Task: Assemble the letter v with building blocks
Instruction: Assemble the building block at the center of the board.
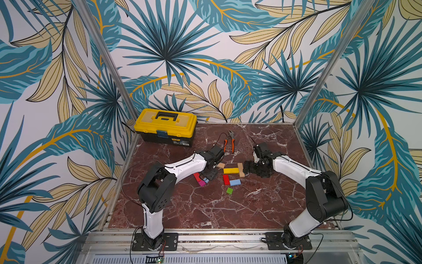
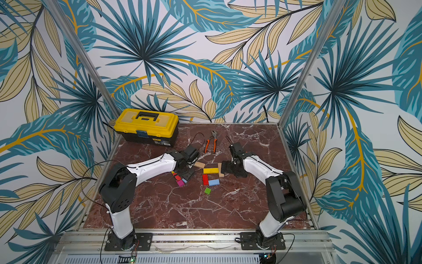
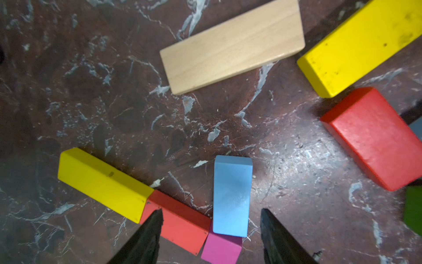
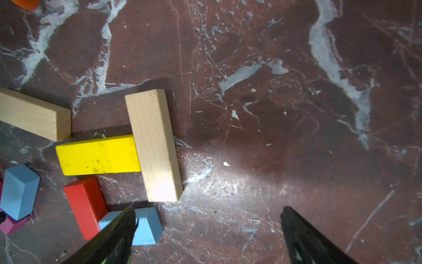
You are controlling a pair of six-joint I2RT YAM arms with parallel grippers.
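Note:
In the left wrist view a yellow bar (image 3: 102, 182) and a red block (image 3: 180, 224) lie end to end. A magenta cube (image 3: 221, 249) sits at the red block's end, and a light-blue block (image 3: 231, 194) angles away from the cube. My left gripper (image 3: 211, 212) is open over this group and grips nothing. The group is partly hidden under that gripper (image 1: 206, 177) in a top view. Loose blocks lie nearby: a plain-wood bar (image 3: 233, 45), a second yellow bar (image 4: 98, 155), another plain-wood bar (image 4: 153, 146), a red block (image 4: 85, 205), a light-blue block (image 4: 146, 226) and a green cube (image 1: 229, 190). My right gripper (image 4: 209, 212) is open and empty beside them.
A yellow and black toolbox (image 1: 165, 125) stands at the back left of the marble table (image 1: 205, 210). Orange-handled pliers (image 1: 229, 141) lie behind the blocks. Metal frame posts and patterned walls close in the sides.

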